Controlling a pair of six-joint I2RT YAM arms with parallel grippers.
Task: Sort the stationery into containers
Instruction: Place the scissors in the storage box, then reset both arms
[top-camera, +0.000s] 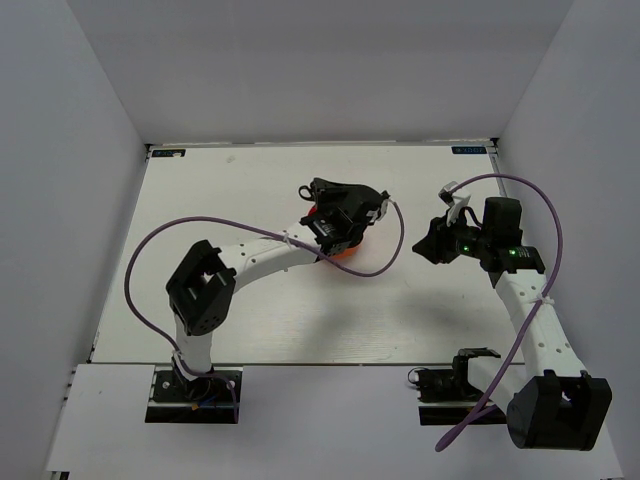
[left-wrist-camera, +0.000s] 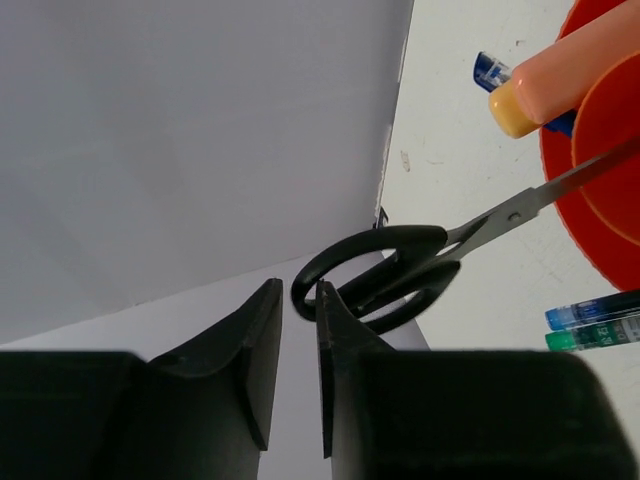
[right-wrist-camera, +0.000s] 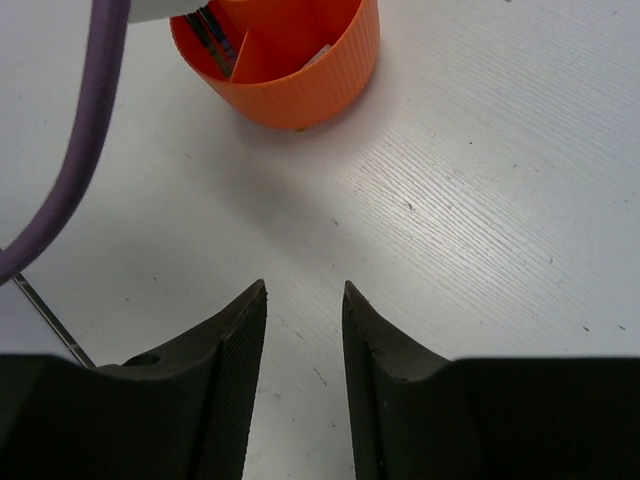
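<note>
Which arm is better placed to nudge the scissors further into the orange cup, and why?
Left, most likely. The left gripper sits right by the scissors' black handles, their blades reaching into the cup. The right gripper hangs open over the table, the cup well ahead of it.

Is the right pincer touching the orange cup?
Apart. The right wrist view shows bare table between the right pincer and the cup.

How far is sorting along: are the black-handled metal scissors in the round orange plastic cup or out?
In: left wrist view shows the scissors blades-first inside the cup, handles sticking out over its rim.
</note>
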